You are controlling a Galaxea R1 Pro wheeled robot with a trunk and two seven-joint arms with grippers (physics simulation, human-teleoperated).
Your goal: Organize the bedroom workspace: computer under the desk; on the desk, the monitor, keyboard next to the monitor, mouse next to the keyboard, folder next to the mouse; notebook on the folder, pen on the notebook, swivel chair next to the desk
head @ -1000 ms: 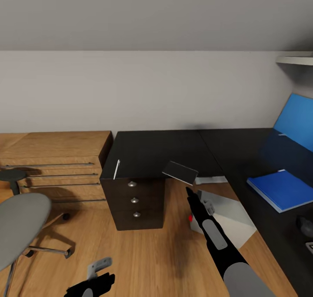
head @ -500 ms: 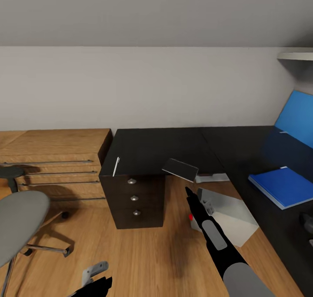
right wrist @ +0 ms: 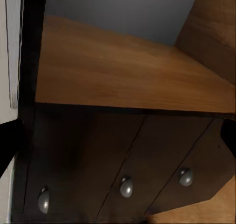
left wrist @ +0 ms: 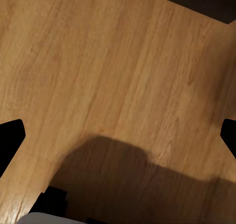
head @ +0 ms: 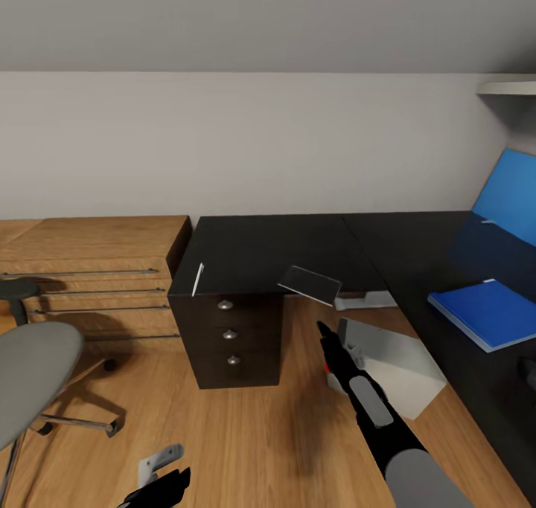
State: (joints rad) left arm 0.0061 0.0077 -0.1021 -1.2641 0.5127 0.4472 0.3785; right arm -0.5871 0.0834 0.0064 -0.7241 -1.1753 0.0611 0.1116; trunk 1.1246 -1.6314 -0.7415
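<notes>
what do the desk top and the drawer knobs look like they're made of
The desk top looks like black laminate or lacquered board: dark, smooth, faintly mirroring the blue back panel. That is a guess from a render. The drawer knobs look like brushed or polished metal: silvery, rounded, with soft highlights.

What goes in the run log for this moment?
bright blue flat folder: on glossy black desk | thin white pen: desk edge | grey padded swivel chair: apart from desk | right tool: empty, below desk edge

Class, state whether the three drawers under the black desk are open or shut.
Shut. The drawers have fronts flush with one another under the desk, each showing only its round knob; none juts out.
</notes>
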